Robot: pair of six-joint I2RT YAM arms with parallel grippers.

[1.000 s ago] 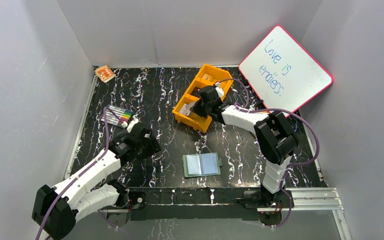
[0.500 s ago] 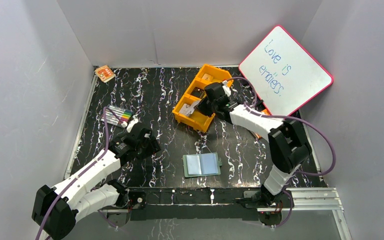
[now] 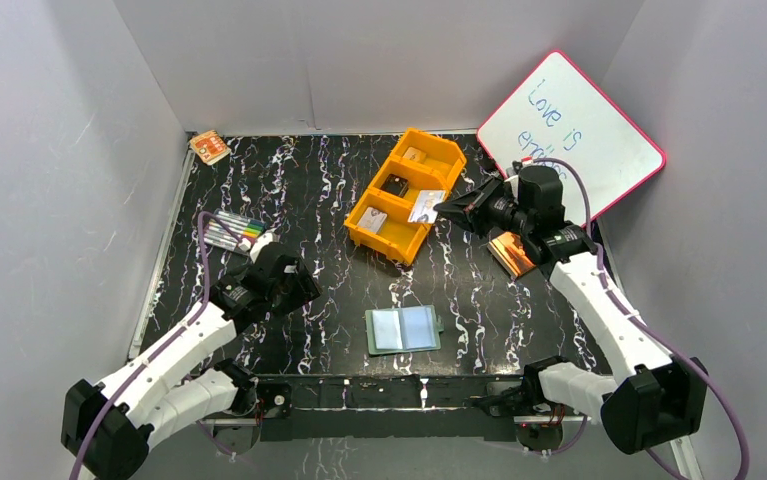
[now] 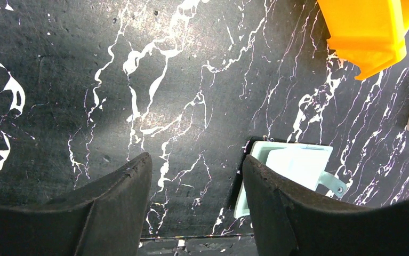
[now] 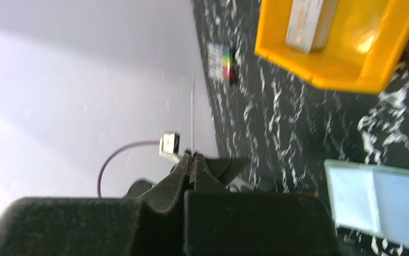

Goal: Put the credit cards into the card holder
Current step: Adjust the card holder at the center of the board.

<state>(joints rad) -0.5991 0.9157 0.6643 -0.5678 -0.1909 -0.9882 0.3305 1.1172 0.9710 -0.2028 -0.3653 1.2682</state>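
My right gripper [image 3: 451, 207] is shut on a silver-grey credit card [image 3: 425, 206], held in the air just off the right side of the orange tray [image 3: 363, 222]. In the right wrist view that card [image 5: 192, 109] shows edge-on as a thin line rising from the pinched fingertips [image 5: 187, 160]. More cards lie in the tray's compartments: a pale one [image 3: 375, 220], a black one [image 3: 394, 185] and a tan one [image 3: 414, 155]. The card holder [image 3: 404, 329] lies open and flat near the front edge, pale blue pockets up. My left gripper [image 4: 197, 159] hangs open and holds nothing, just left of the holder [image 4: 298, 162].
A pink-rimmed whiteboard [image 3: 569, 135] leans at the back right. A shiny copper-coloured packet [image 3: 512, 252] lies under my right arm. Coloured markers [image 3: 234, 232] lie at the left, and an orange patterned packet [image 3: 209, 147] sits in the far left corner.
My right arm has drawn back to the right out of the tray, carrying a silver-grey card with it. The left arm has barely moved.
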